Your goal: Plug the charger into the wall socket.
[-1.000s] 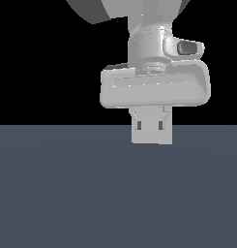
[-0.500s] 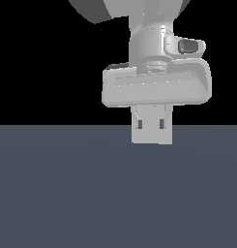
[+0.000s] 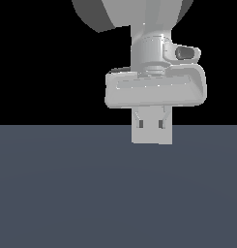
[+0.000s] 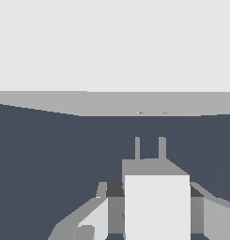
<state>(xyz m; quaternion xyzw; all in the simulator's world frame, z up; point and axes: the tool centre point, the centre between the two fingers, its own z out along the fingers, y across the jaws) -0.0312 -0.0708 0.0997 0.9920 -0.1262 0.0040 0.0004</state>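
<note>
In the wrist view my gripper [image 4: 157, 208] is shut on the charger [image 4: 157, 197], an off-white block with a finger on either side. Its two short prongs [image 4: 149, 148] point forward. Ahead of them the wall socket [image 4: 111, 47] fills the upper view as a broad light-grey face. Two tiny dots [image 4: 141, 113] show at its lower edge, and dark floor shows between the prongs and the panel. In the exterior view the hand [image 3: 155, 89] hangs over a light-grey square [image 3: 151, 135]. The fingers [image 3: 140, 123] overlap that square, and I cannot separate charger from panel there.
A flat dark blue-grey floor [image 3: 66, 193] spreads under the hand, with black background above it. Nothing else stands in either view.
Almost nothing. The hand has shifted slightly but keeps its hold, and it looks very slightly narrower than a second ago.
</note>
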